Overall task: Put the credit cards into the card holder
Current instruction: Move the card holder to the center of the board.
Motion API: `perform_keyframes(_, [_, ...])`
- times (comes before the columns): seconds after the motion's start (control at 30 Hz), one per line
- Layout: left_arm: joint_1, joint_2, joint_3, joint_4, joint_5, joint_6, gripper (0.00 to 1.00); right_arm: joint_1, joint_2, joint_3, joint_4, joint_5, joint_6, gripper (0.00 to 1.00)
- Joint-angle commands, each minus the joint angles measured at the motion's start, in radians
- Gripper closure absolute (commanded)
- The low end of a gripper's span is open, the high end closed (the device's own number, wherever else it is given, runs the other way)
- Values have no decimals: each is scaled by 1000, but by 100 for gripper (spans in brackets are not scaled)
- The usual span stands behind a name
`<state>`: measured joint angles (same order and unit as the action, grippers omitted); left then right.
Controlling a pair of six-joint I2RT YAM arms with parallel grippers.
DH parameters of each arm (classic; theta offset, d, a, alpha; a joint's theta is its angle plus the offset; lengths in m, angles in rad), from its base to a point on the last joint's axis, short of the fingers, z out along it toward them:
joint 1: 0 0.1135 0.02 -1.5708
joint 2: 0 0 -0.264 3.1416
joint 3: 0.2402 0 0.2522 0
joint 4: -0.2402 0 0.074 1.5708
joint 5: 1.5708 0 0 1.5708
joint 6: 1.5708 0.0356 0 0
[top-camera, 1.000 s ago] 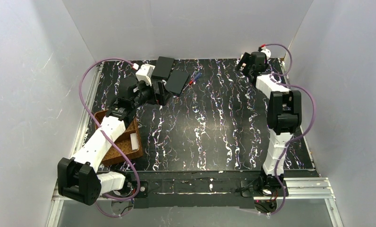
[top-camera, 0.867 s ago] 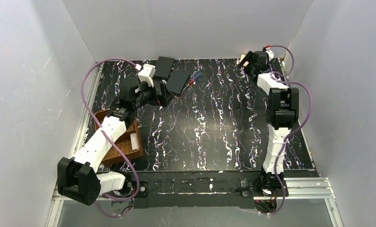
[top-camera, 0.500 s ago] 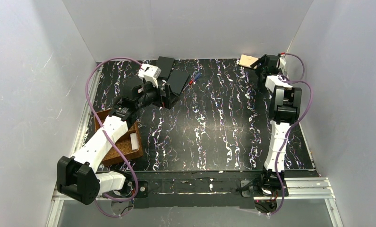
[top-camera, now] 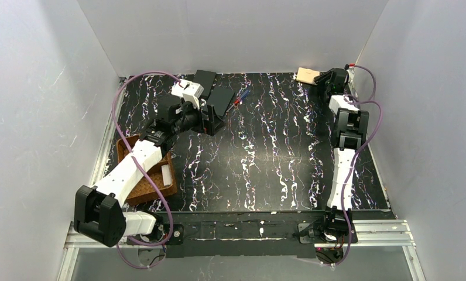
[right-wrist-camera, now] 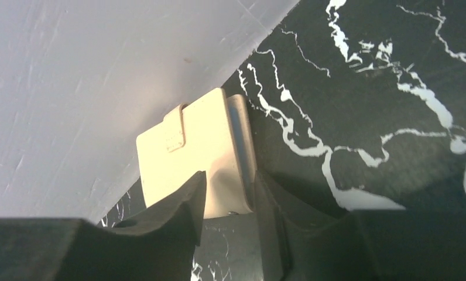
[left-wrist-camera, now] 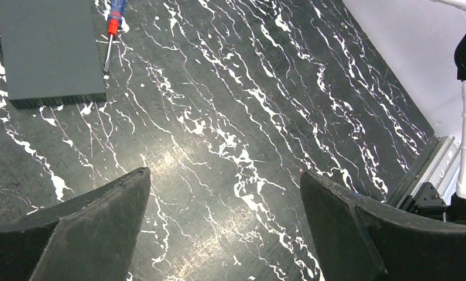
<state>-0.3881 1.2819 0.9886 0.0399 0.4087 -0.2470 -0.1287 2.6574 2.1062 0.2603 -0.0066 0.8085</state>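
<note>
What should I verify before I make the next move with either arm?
1. Right tool grip on the card holder: its fingers are still closing at the holder's near edge. Not ok.
2. Holder open for loading: the clasp tab lies folded over the front and the holder looks shut. Not ok.
3. Clearance from the back wall: the holder sits right by it, and contact is unclear. Cannot tell.
4. Left tool free: it is open, empty and over bare table. Ok.
5. Credit cards located: none is plainly visible in any view. Cannot tell.
</note>
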Motion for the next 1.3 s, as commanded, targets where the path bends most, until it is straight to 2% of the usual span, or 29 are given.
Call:
perform_keyframes(0.0, [-7,9,39,-10,21,5,1,-9,80,103,6,-57,12,63])
perform_keyframes(0.17, [-11,21,41,-15,19,10,1,-9,102,114,32,-99,6,70])
perform_keyframes(0.27, [-13,24,42,-17,19,12,1,-8,108,117,38,-136,-15,84])
perform_keyframes(0.33, [-16,26,41,-19,16,16,1,-7,92,86,63,-172,-12,97])
perform_keyframes(0.37, [-18,27,42,-21,14,17,1,-6,73,62,73,-184,-10,99])
perform_keyframes(0.53, [-20,35,49,-25,12,4,1,5,-112,-189,132,-244,15,99])
perform_keyframes(0.73, [-20,43,54,-26,10,-41,1,65,-481,-749,232,-265,93,99])
perform_keyframes(0.83, [-20,59,58,-34,-2,-77,1,122,-667,-1015,227,-280,100,99])
perform_keyframes(0.97, [-21,87,71,-73,9,-116,4,236,-879,-1236,167,-302,11,99])
perform_keyframes(1.1, [-21,125,84,-106,26,-125,5,337,-1045,-1324,-28,-355,-187,99])
perform_keyframes(1.17, [-22,144,101,-136,28,-124,6,389,-1078,-1332,-75,-405,-274,99])
perform_keyframes(1.27, [-21,162,110,-155,31,-128,8,494,-1093,-1281,-240,-443,-424,99])
